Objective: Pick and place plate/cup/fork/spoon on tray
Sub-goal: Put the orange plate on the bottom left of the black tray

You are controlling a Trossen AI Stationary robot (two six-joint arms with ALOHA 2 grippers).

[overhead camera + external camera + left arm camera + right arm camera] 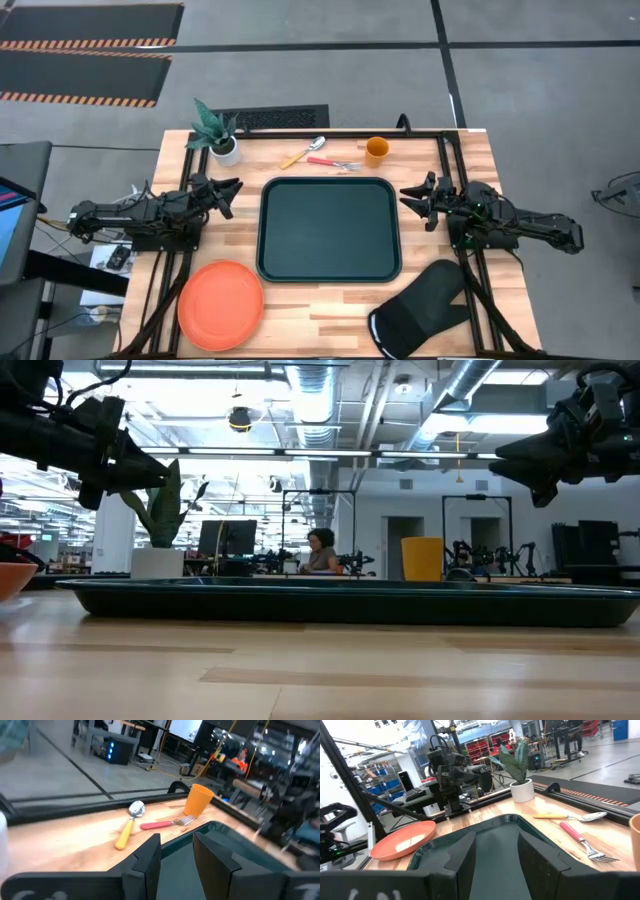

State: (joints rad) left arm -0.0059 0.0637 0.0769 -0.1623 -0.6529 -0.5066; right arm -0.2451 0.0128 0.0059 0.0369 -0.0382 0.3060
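The dark green tray [330,229] lies empty at the table's middle. The orange-red plate [221,304] lies flat at the near left. The orange cup [377,151] stands upright at the far edge. The pink-handled fork [333,163] and orange-handled spoon [302,152] lie beside it, also seen in the left wrist view: fork [165,824], spoon [128,825]. My left gripper [233,193] hovers open left of the tray. My right gripper [410,198] hovers open right of the tray. Both are empty.
A potted plant [218,135] stands at the far left corner. A black oven mitt [420,310] lies at the near right, beside the tray. Bare wood lies in front of the tray. A person sits far behind the table in the low view [322,552].
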